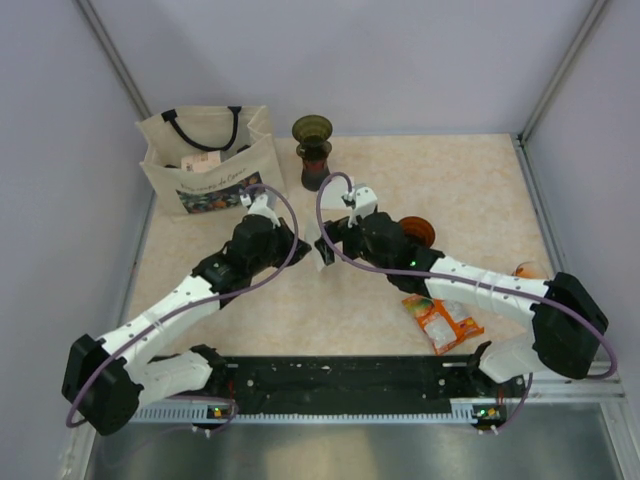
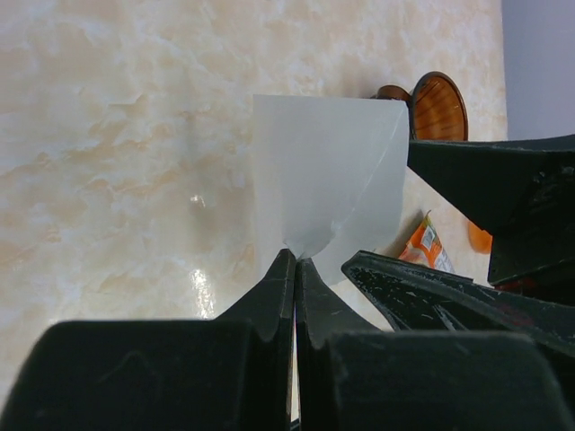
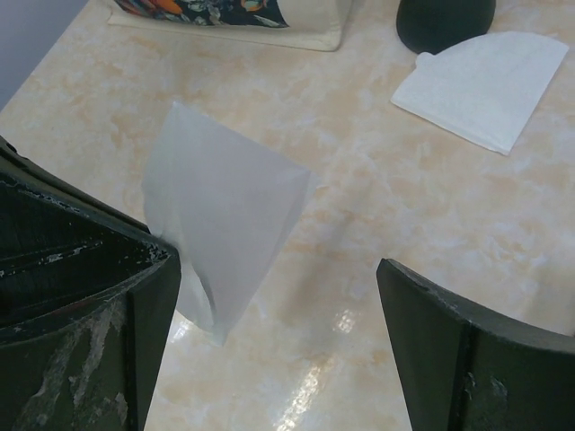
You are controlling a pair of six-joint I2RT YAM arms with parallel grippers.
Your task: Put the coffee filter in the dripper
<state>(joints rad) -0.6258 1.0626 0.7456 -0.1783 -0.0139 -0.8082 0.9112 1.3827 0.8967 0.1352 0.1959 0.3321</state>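
Paper, white, held: the coffee filter (image 2: 328,171) is raised above the table (image 1: 470,190), point downward, between the two arms.
Left gripper (image 2: 296,260): its fingers are pressed together on the filter's side, which is pinched between them.
Right gripper (image 3: 274,265): its fingers are spread wide. The filter is seen just beside one finger, and contact cannot be told.
Dripper (image 1: 312,129): the dark olive-green cone is placed at the far edge of the table, just right of the tote bag, well apart from the held filter. It is seated on a darker reddish piece (image 1: 313,166) whose nature cannot be told. Nothing white is seen in its mouth.
Second filter (image 3: 490,85): a folded white sheet is laid flat on the table, touching a dark rounded base at the top of the right wrist view.
Tote bag (image 1: 210,165): a canvas bag with black handles is set upright at the far left. A pale box (image 1: 203,160) is seen inside, and the rest cannot be made out.
Orange-brown dripper (image 2: 437,106): it is set on the table beyond the right arm.
Snack packet (image 1: 445,322): an orange packet is laid near the right arm's base.
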